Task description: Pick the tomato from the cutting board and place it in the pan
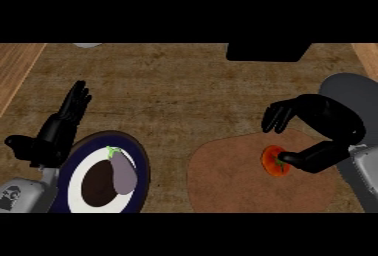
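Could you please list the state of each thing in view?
Tomato: on the cutting board, not lifted.
Right hand: fingers curved above the tomato, thumb beside it.
Left hand: open, resting, fingers up.
Eggplant: lying on the plate.
Pan: nothing visible in it.

one head view, looking steeply down at the counter (184, 85) from close above.

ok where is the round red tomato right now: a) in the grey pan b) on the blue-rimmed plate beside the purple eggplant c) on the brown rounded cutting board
c: the round red tomato lies on the brown rounded cutting board, with the right hand arched over it.
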